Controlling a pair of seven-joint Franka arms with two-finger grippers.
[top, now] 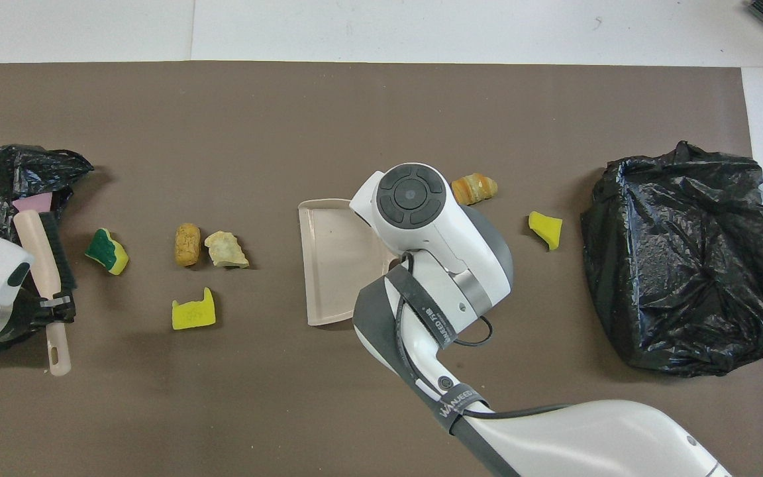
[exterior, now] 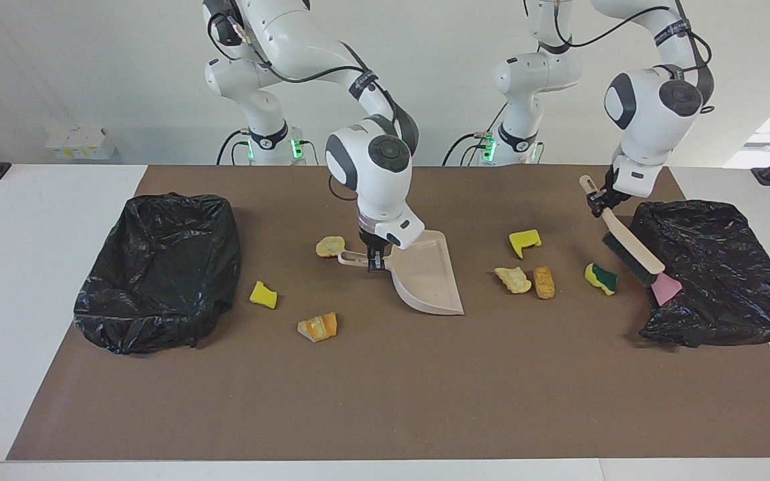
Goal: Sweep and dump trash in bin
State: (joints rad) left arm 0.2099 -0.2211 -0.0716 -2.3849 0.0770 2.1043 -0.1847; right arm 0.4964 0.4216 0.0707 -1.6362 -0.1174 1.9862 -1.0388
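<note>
Trash (exterior: 544,282) lies in seven scraps on the brown mat (exterior: 385,401), all placed here against the dustpan (exterior: 428,277), which sits mid-mat. Four scraps lie toward the left arm's end from it: a notched yellow sponge (exterior: 525,241), a pale crust (exterior: 513,279), a tan roll and a green-backed sponge (exterior: 601,278). Three lie toward the right arm's end: a chunk (exterior: 329,246) beside the pan's handle, a yellow bit (exterior: 263,294) and an orange chunk (exterior: 317,327) farther from the robots.

Handling judgement: light, soft, crushable, and likely to roll or skid ahead of bristles; best pushed, not pinched.

Right gripper (exterior: 375,259) is clamped on the dustpan's handle, with the pan's mouth facing the four-scrap group. Left gripper (exterior: 600,200) is pinched on the brush (exterior: 631,252) handle, bristles over the edge of the lined bin (exterior: 719,274) at the left arm's end, well apart from the dustpan.

A second black-lined bin (exterior: 158,267) stands at the right arm's end. Mat rests on a white table (exterior: 24,267); a plain white wall backs the room.
</note>
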